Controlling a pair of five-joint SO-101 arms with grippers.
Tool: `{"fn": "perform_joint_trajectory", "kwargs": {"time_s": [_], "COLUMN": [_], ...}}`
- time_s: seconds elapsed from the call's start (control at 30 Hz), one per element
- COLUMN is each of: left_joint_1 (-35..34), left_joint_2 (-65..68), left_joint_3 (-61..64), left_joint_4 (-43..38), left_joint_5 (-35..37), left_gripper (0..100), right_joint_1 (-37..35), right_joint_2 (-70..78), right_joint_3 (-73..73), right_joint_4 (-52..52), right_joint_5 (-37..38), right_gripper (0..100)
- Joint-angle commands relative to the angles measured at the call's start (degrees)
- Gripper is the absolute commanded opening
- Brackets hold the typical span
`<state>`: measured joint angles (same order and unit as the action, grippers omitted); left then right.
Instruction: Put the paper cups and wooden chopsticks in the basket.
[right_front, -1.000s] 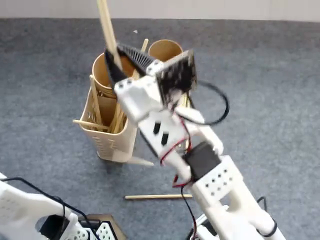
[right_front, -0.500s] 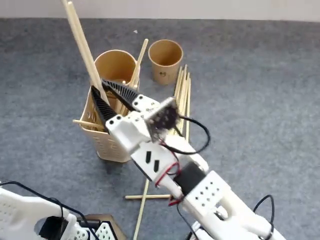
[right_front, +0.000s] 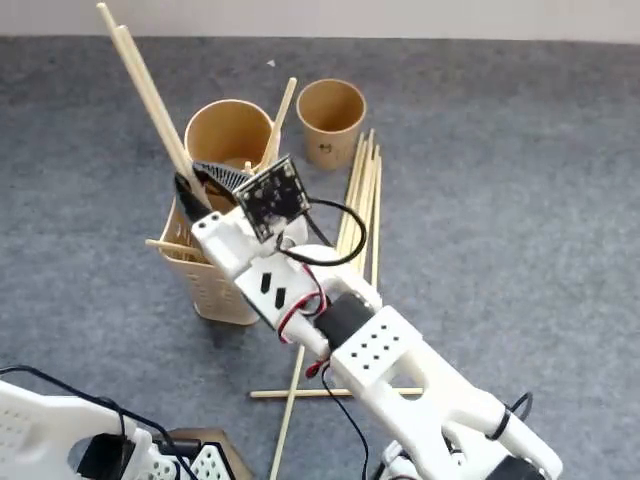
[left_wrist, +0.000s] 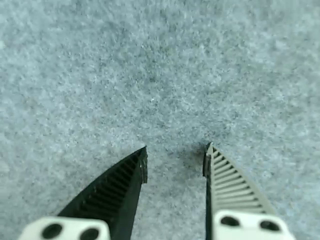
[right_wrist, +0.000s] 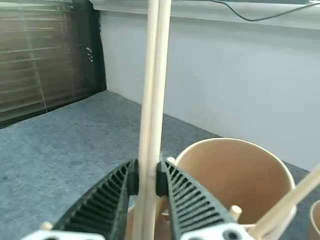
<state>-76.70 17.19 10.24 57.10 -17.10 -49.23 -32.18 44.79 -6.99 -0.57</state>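
My right gripper (right_front: 192, 182) is shut on a pair of wooden chopsticks (right_front: 145, 85) that slant up and to the far left, their lower ends at the top of the cream basket (right_front: 205, 285). In the right wrist view the gripper (right_wrist: 148, 180) pinches the chopsticks (right_wrist: 154, 75) beside a paper cup (right_wrist: 232, 170). That paper cup (right_front: 232, 135) stands in the basket with several chopsticks. A second paper cup (right_front: 330, 118) stands on the carpet behind. My left gripper (left_wrist: 175, 160) is open over bare carpet, holding nothing.
A bundle of chopsticks (right_front: 362, 195) lies on the grey carpet right of the basket, partly under the right arm. One loose chopstick (right_front: 335, 393) lies crosswise nearer the front and another (right_front: 290, 415) slants beside it. The left arm's base (right_front: 60, 440) sits at the front left.
The right gripper has swung left and down to the basket with the chopsticks in it, and they now lean further to the left. The second cup has come out from behind the arm.
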Motion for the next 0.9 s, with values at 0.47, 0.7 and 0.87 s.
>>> {"fn": "perform_joint_trajectory", "kwargs": {"time_s": [0.47, 0.7, 0.87], "left_joint_1": [1.01, 1.54, 1.98], "left_joint_2": [-0.48, -0.48, -0.48], "left_joint_3": [-0.48, -0.48, -0.4], "left_joint_4": [-0.7, -0.7, -0.7], "left_joint_5": [-0.44, -0.44, -0.44], "left_gripper": [21, 21, 21], "right_joint_1": [4.79, 5.32, 12.7], "right_joint_2": [-12.88, -13.49, -4.97], "right_joint_3": [-9.89, -19.74, -21.14], "right_joint_4": [18.95, 34.51, 34.95], "right_joint_5": [-0.18, 8.18, 13.01], "right_gripper": [16.0, 15.9, 15.9]}}
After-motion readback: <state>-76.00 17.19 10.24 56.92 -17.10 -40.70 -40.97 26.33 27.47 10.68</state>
